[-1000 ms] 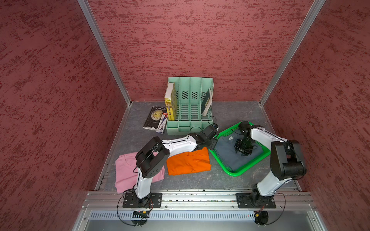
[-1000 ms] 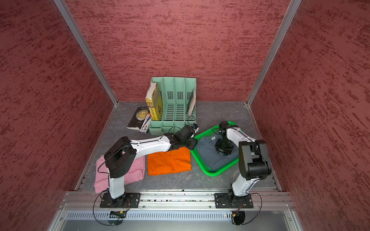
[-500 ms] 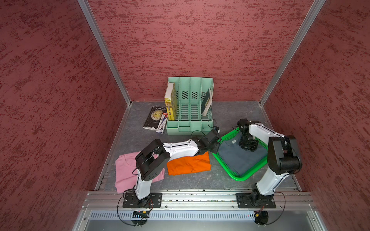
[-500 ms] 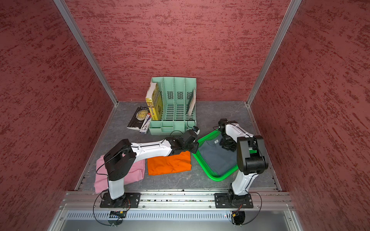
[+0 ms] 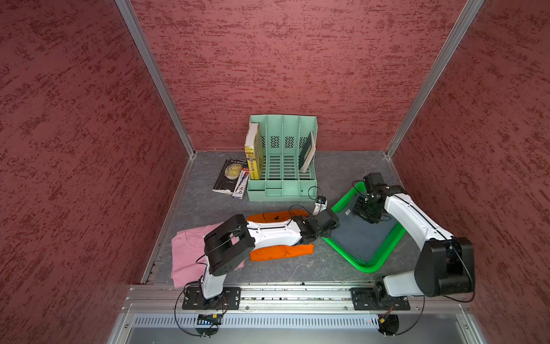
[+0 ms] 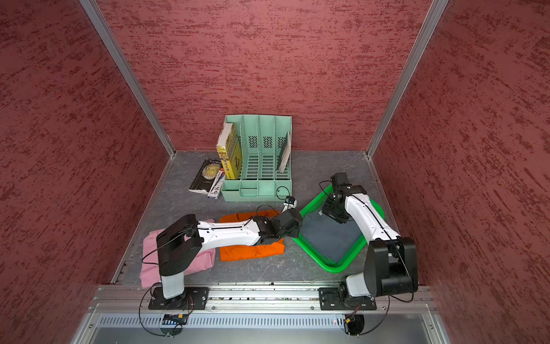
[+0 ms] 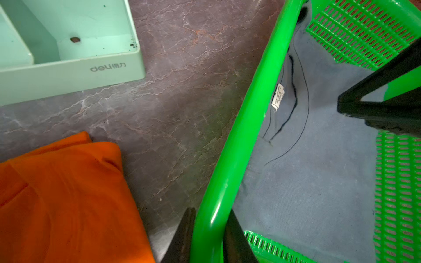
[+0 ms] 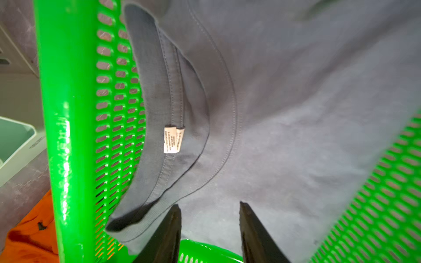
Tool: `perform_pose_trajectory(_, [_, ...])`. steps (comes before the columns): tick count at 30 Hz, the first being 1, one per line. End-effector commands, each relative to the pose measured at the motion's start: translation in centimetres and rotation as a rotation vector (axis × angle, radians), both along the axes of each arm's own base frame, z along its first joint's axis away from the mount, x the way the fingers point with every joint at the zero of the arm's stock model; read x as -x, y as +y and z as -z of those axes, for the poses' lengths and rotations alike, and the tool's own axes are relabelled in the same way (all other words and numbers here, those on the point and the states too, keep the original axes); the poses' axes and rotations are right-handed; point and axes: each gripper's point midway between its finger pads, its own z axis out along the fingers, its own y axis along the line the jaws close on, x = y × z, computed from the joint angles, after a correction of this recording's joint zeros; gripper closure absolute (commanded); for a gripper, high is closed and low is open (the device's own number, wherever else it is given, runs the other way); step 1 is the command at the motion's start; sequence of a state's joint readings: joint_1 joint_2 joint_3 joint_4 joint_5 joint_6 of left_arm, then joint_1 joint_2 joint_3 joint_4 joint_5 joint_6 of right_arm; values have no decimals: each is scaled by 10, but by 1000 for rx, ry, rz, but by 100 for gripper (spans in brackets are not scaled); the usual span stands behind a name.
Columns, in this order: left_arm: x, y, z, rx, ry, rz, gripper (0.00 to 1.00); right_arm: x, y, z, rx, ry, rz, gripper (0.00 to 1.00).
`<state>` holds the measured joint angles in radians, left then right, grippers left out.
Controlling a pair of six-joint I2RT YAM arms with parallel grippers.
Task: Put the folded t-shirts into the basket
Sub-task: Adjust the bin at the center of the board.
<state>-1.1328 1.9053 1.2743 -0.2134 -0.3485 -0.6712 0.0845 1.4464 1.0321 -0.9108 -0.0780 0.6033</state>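
- Your pink tee (image 5: 187,253) lies flat at the front left corner of the desk (image 5: 342,169). The elbow of the left arm (image 5: 268,235) partly hides it, and it is outside the basket.
- A black book (image 5: 227,175) lies flat near the back edge, left of middle. A pen pack (image 5: 241,183) rests on its right side.
- The organizer (image 5: 282,166) stands at the middle of the back edge. It has a yellow book (image 5: 253,158) upright in its leftmost slot and a thin book (image 5: 308,155) leaning in the rightmost.
- Your orange tee (image 5: 282,251) lies mid-desk toward the front edge, between the pink tee and the basket. The left arm stretches across it. In the left wrist view it is just beside the basket but apart from it.
- Your left gripper (image 7: 210,211) pinches the rim of the basket (image 7: 250,113), one finger outside the wall and one inside, on the side facing the orange tee.
- The basket sits on the right half of the desk, turned cornerwise, with one corner toward the front edge.
- Your grey tee (image 5: 363,238) lies flat inside the basket and covers most of its base. Its collar and white label (image 8: 170,140) lie against the wall nearest the organizer.
- Your right gripper (image 8: 209,205) hangs over the grey tee at the back part of the basket. Its fingers are spread with nothing between them. You cannot tell whether the tips touch the cloth.
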Motion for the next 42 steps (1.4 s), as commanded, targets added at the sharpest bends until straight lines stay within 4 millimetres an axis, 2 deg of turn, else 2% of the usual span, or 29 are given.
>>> perform_pose_trajectory(1, [-9,13,-10,-5,-77,-115,100,-1,13,31,-50,41,-61,57])
perform_pose_trajectory(4, [-7,17,-8,-29,-81,-156,100,4,-2,52,48,126,-84,61])
perform_pose_trajectory(8, [-6,22,-6,-54,-76,-206,100,16,-30,64,204,218,-68,62])
perform_pose_trajectory(12, [-4,24,-8,-45,-78,-226,100,24,-63,66,393,299,-27,63])
perform_pose_trajectory(17, [-3,33,-8,-58,-80,-265,100,27,-82,57,510,316,22,65])
perform_pose_trajectory(19, [-3,32,-7,-54,-79,-265,100,23,-76,55,472,288,12,65])
perform_pose_trajectory(22, [-3,28,-7,-44,-76,-255,100,11,-37,53,248,178,-37,60])
perform_pose_trajectory(26, [-4,19,-7,-25,-75,-231,100,-7,19,24,-73,9,-90,49])
perform_pose_trajectory(29, [-4,16,-9,-19,-74,-226,100,-13,43,0,-212,-60,-112,48])
perform_pose_trajectory(33, [-5,14,-11,-7,-75,-225,100,-13,31,-10,-151,-78,-71,48])
perform_pose_trajectory(37, [-5,13,-12,-2,-76,-219,100,-3,14,11,-62,16,-19,59])
perform_pose_trajectory(42, [-4,13,-12,8,-71,-223,100,1,24,42,-118,62,-8,70])
